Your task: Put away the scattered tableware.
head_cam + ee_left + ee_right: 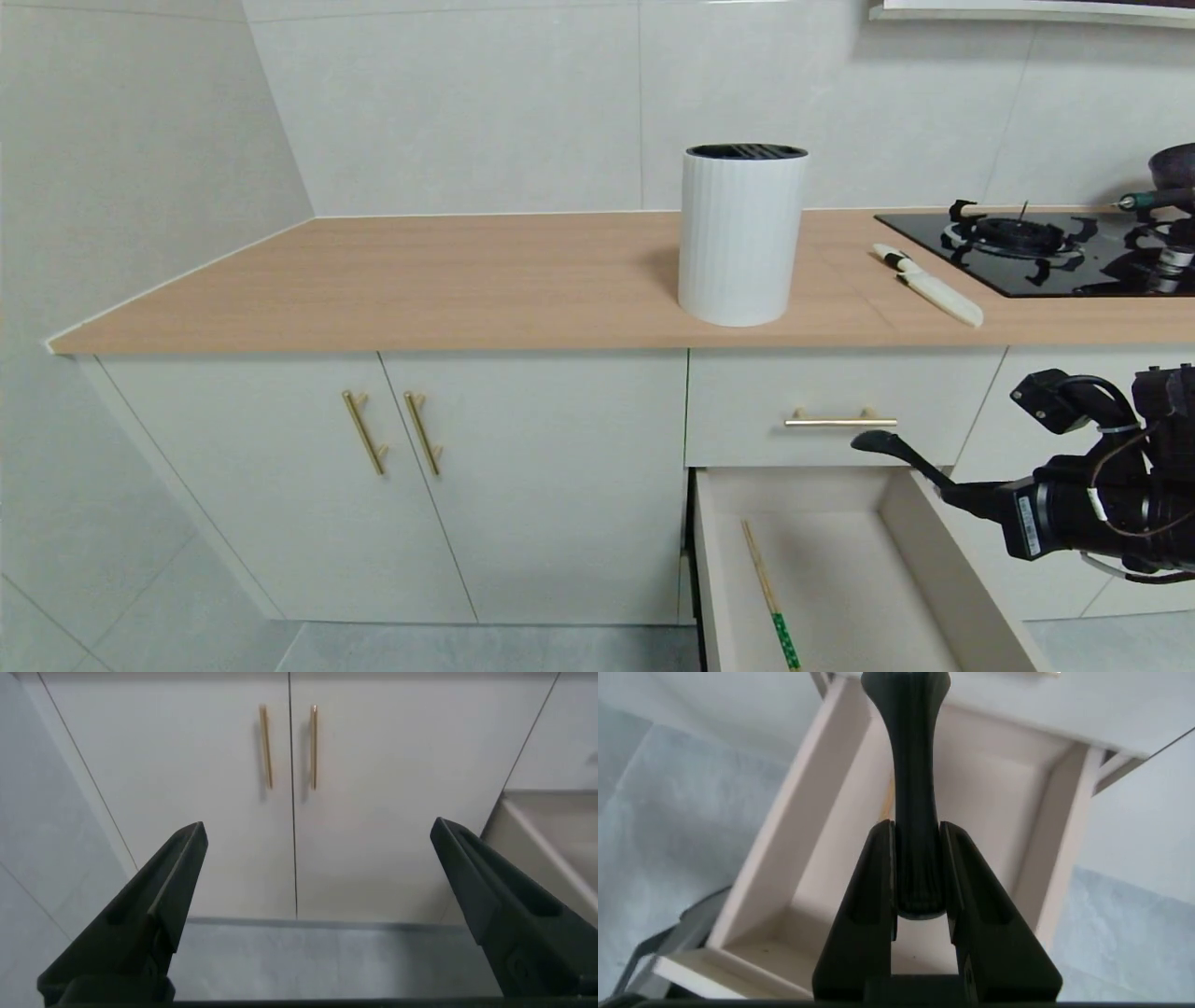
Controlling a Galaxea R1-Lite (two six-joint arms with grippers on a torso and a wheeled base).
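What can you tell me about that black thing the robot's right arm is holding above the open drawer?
It is a slim black utensil, smooth and matte, plastic by its look. Its shaft is narrow, and the free end broadens into a rounded, slightly curved tip; which utensil it is cannot be told. The right end effector is shut on one end, clamping it from both sides. It juts out over the open drawer, sloping slightly upward toward its free end, touching nothing else.

Surface materials and finishes

Matt wood-grain table [467,280]; matt, ribbed white canister [740,238]; glossy black glass hob [943,238]; brushed brass-coloured metal drawer handle [840,422]; pale wooden chopsticks [766,588] with green-painted ends; smooth, semi-gloss plastic black utensil [913,793].
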